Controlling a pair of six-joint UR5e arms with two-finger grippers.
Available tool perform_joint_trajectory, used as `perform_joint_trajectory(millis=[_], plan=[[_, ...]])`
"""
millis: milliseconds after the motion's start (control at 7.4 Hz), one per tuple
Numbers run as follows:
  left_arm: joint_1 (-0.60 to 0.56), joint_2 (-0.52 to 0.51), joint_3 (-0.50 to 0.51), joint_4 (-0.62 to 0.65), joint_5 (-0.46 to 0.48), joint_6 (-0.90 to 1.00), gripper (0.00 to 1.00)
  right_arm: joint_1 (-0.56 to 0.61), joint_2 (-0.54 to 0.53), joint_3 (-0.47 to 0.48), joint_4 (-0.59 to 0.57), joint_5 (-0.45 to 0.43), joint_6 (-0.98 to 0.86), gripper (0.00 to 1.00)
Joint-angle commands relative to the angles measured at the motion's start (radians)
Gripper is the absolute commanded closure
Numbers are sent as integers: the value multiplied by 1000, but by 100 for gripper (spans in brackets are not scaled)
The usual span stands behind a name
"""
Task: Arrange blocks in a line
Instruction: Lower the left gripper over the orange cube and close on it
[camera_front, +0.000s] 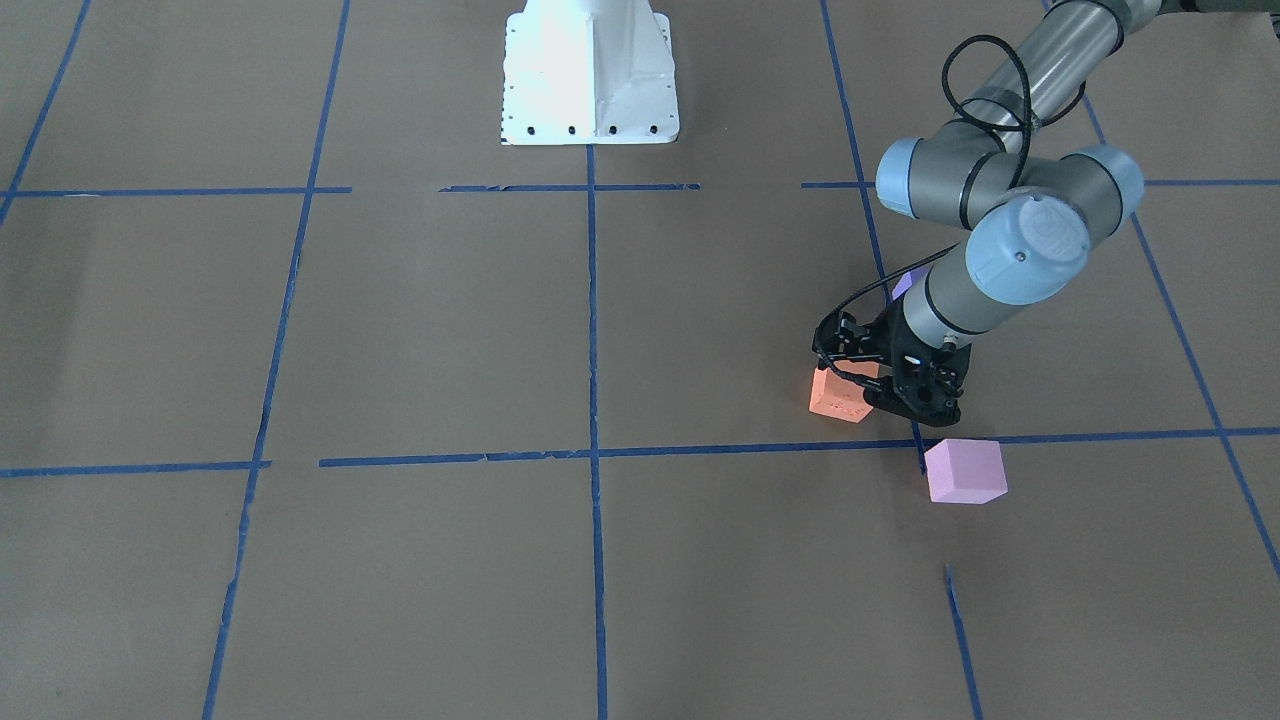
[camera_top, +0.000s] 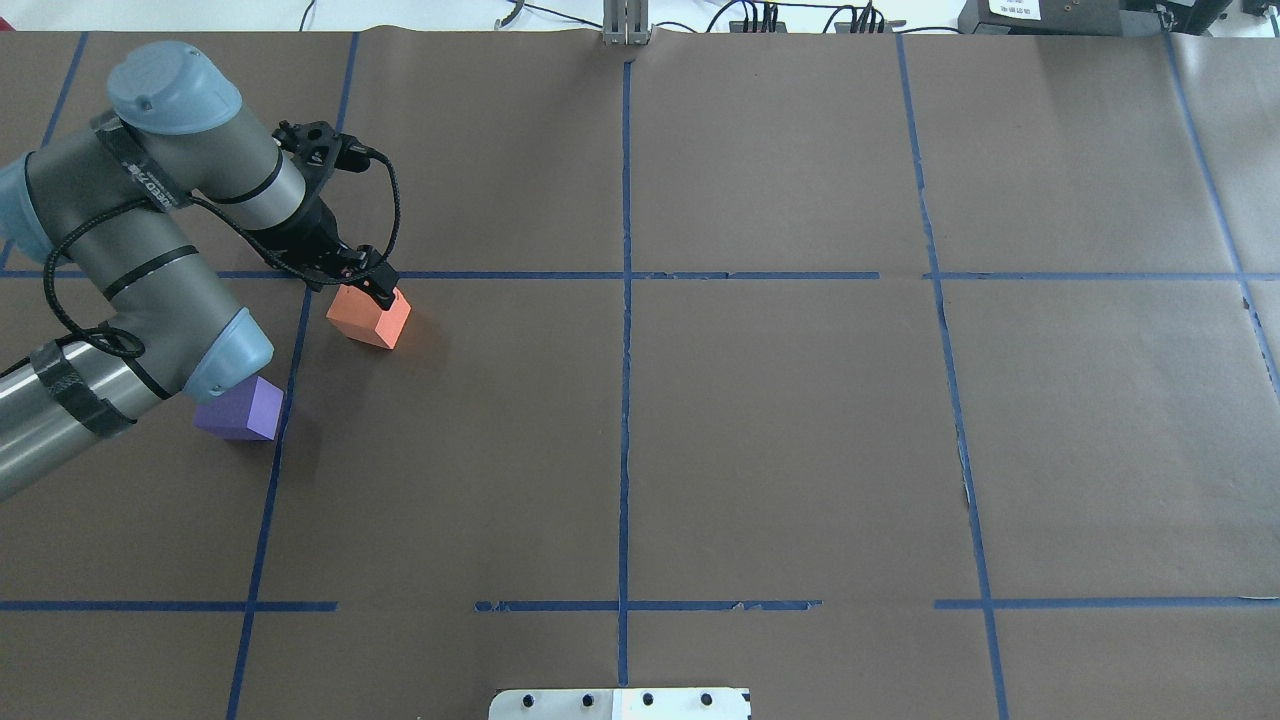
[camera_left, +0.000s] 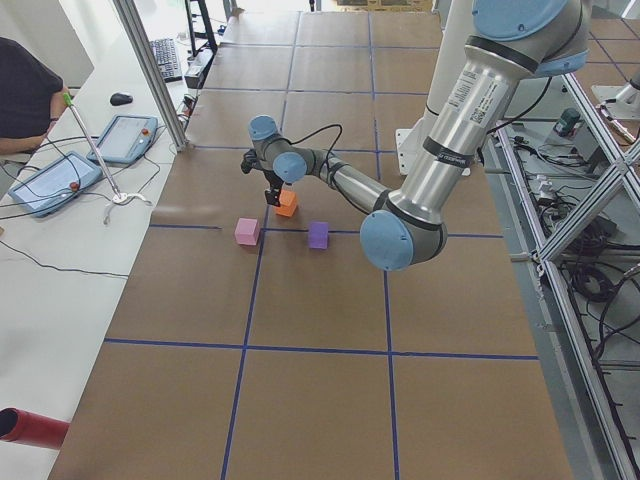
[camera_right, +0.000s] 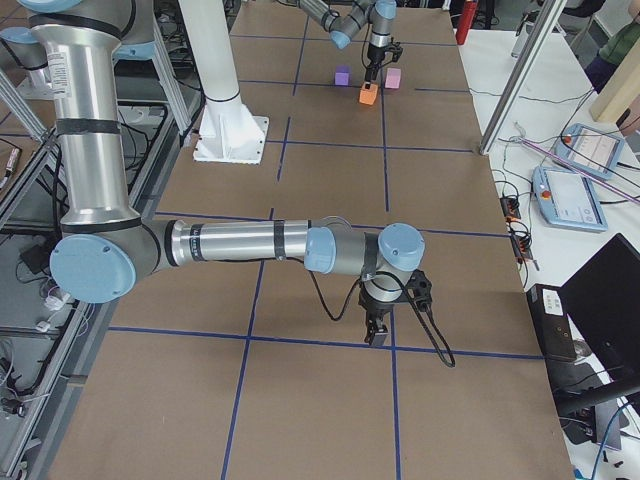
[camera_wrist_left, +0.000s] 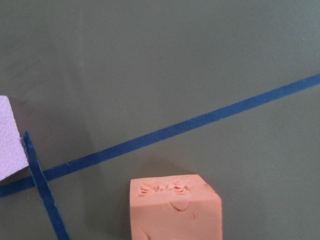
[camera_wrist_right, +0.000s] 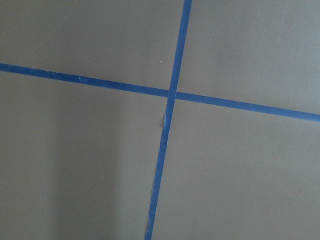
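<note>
The orange block (camera_top: 368, 316) sits at the far left of the table, under my left gripper (camera_top: 378, 287), whose fingers are wide open above it. It also shows in the front view (camera_front: 836, 394) beside that gripper (camera_front: 880, 388), and low in the left wrist view (camera_wrist_left: 175, 210). The pale pink block (camera_front: 965, 471) lies just beyond it, apart; the arm hides it in the overhead view. The violet block (camera_top: 241, 410) lies nearer the robot, half under the left arm. My right gripper (camera_right: 378, 335) hovers low over a tape crossing far from the blocks; I cannot tell whether it is open or shut.
The white robot base (camera_front: 590, 80) stands at the middle of the table's robot side. Blue tape lines (camera_top: 625, 400) grid the brown table. A side bench with tablets (camera_left: 50, 180) and a metal post (camera_left: 150, 70) borders the far edge.
</note>
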Motion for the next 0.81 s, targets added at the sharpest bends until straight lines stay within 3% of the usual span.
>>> perform_joint_trajectory(millis=[0, 676], plan=[[11, -2, 7, -6, 14, -40, 0, 0, 0, 0, 0, 0, 0, 0], [41, -10, 42, -9, 31, -75, 0, 0, 0, 0, 0, 0, 0, 0]])
